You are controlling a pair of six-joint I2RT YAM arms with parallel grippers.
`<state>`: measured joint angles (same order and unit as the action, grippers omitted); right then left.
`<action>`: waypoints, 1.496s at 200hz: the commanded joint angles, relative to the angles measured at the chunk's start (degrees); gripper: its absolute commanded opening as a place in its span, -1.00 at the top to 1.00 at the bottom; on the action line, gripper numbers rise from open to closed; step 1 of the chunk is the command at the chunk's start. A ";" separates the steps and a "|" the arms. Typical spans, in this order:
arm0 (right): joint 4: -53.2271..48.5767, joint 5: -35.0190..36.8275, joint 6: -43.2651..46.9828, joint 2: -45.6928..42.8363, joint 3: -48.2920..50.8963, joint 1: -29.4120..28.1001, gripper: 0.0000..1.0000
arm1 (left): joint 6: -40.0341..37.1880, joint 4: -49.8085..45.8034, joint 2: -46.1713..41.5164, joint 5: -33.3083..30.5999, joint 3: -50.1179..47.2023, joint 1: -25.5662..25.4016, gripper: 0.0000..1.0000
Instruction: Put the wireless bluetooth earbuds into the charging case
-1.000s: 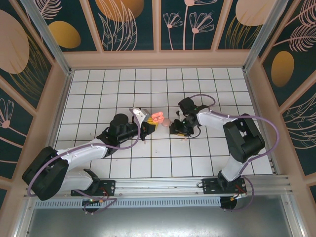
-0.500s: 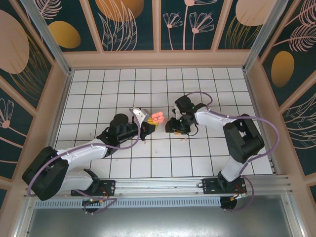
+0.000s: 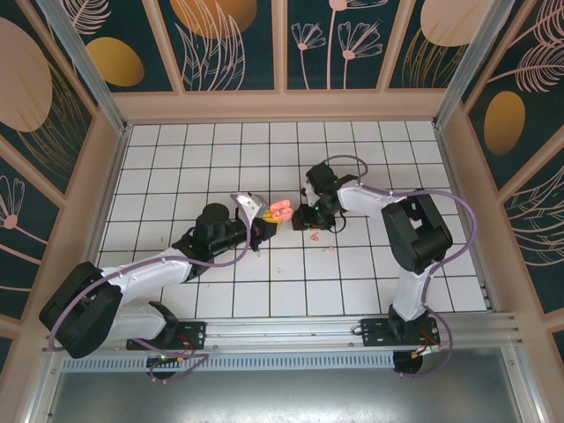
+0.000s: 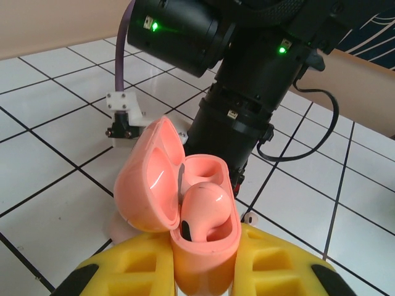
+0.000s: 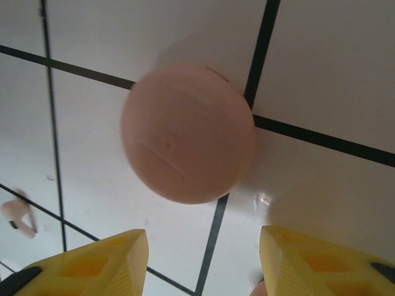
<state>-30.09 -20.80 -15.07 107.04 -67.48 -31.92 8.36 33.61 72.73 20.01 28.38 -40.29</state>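
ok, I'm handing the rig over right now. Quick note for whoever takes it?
Left gripper: shut on the charging case, which it holds with the lid open.
Right gripper: open and empty, hovering over the pale pink disc on the tiled floor.
Done: the first earbud sits in the case.
Left: the second well looks empty. Loose earbuds lie on the floor near the disc and the right gripper. Probably grasp one with the right gripper, then seat it in that well.
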 commanded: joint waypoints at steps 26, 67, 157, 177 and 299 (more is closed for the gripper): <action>-2.62 3.86 2.19 -0.29 1.59 0.24 -0.02 | -1.34 0.06 -0.59 -0.78 0.25 -0.37 0.85; -3.91 2.97 1.89 -2.82 4.48 0.27 -0.01 | -1.04 0.66 0.21 -0.16 0.47 -0.36 0.85; -6.10 -1.11 -0.66 -7.61 8.18 0.27 0.01 | -0.80 0.76 -0.30 -0.06 0.13 -0.39 0.85; -8.36 1.29 -0.76 -8.58 7.18 0.25 0.01 | -0.71 0.77 -0.48 0.03 0.01 -0.41 0.85; -16.94 16.55 -0.62 -2.69 -2.19 -5.04 0.09 | -0.61 0.32 -1.14 -0.40 -0.21 -0.38 0.85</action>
<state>-44.05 -7.77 -15.35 101.67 -67.85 -35.64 8.16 33.19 72.73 19.42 28.38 -40.29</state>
